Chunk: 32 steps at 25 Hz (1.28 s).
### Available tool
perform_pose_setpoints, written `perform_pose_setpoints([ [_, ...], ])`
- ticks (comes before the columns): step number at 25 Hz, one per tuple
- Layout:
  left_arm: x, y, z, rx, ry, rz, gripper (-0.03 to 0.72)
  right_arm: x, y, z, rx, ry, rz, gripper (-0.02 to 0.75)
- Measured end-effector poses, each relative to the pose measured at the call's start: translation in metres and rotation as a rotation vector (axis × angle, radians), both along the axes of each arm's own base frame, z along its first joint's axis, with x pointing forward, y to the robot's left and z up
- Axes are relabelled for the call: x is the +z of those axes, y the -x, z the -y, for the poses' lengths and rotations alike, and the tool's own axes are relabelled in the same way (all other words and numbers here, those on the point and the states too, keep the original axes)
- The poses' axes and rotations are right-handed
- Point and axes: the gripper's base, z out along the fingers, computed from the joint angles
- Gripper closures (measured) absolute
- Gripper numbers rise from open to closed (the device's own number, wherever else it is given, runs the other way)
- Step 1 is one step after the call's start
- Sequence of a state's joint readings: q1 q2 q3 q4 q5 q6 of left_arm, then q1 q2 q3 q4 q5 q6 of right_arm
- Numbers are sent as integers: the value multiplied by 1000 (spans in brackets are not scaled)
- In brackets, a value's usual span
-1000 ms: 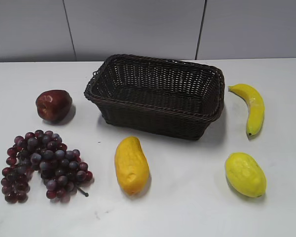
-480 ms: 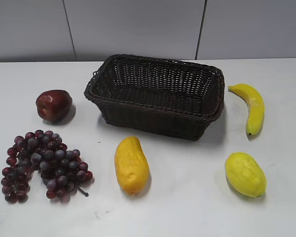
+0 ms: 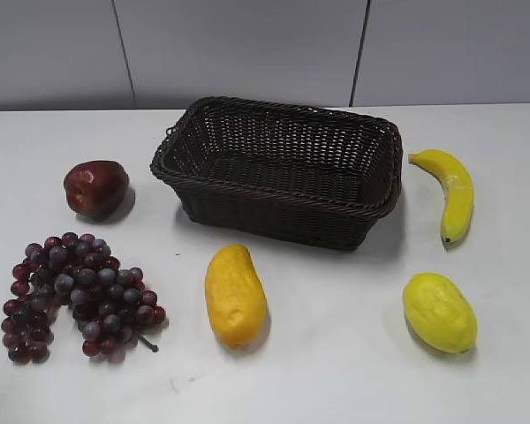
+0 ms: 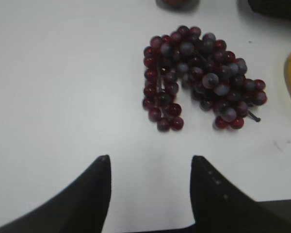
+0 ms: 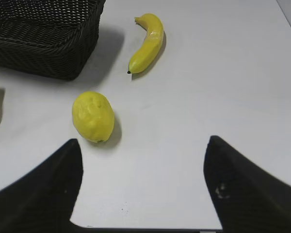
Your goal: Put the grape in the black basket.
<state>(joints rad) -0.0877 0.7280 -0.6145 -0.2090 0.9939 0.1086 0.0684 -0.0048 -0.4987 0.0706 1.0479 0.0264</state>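
The grape (image 3: pixel 75 296), a bunch of dark red and purple berries with a thin stem, lies on the white table at the front left. It also shows in the left wrist view (image 4: pixel 199 80), ahead of my left gripper (image 4: pixel 150 160), which is open and empty above bare table. The black basket (image 3: pixel 283 168), dark woven wicker, stands empty at the back centre; its corner shows in the right wrist view (image 5: pixel 43 39). My right gripper (image 5: pixel 143 143) is open and empty. Neither gripper shows in the exterior view.
A dark red apple (image 3: pixel 95 187) sits behind the grape. An orange-yellow mango (image 3: pixel 235 294) lies in front of the basket. A yellow lemon (image 3: pixel 438 312) (image 5: pixel 92 116) and a banana (image 3: pixel 450 192) (image 5: pixel 148 41) lie at the right.
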Motion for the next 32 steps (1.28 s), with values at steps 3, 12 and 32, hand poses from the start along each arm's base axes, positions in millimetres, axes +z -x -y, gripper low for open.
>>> perform_pose_setpoints([
  [3,-16,-26,8,-39,48,-102,200,0,0,0,0,0,0,148],
  [12,-57,-99,37,-118,38,-270,200,0,0,0,0,0,0,148],
  [32,-133,-157,75,-144,-4,-413,524,0,0,0,0,0,0,148],
])
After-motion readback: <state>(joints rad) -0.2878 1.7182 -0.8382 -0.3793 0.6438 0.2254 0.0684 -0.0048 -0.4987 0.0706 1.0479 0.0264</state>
